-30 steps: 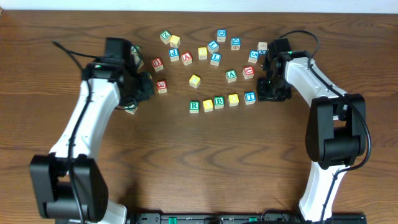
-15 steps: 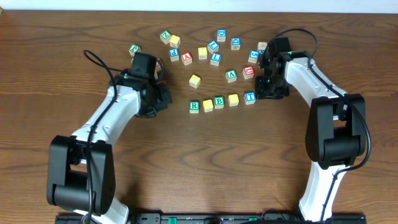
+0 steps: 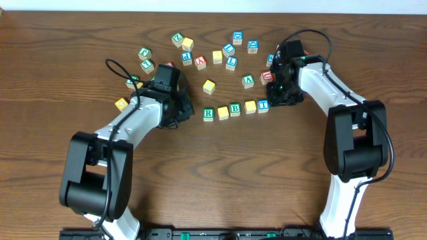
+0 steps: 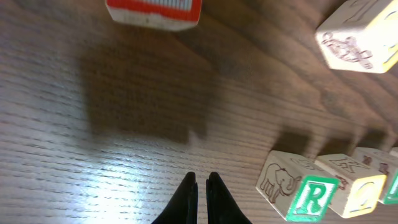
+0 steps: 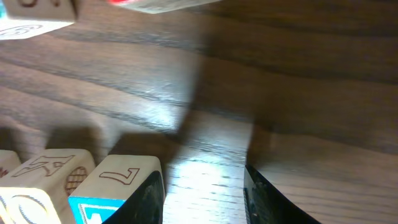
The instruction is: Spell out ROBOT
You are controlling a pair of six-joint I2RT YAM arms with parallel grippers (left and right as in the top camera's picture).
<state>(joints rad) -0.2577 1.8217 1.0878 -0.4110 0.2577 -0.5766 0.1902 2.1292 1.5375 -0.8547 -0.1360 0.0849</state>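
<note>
The right tool (image 5: 202, 180) stands with jaws a little apart, only bare surface (image 5: 205, 124) between them — it grips nothing. Against the outer side of one finger lies the T cube (image 5: 115, 186), touching or nearly so. Beyond it the row runs straight away from this tool: yellow cube (image 3: 250, 106), B cube (image 3: 235, 109), second yellow cube (image 3: 223, 112), R cube (image 3: 208, 113). Past that far end sits the left tool (image 4: 199, 183), pinched shut and empty, near the R cube but apart. The word's long axis lies between the two tools; any closing nudge, I judge, falls to the right one — along the row, not across.
</note>
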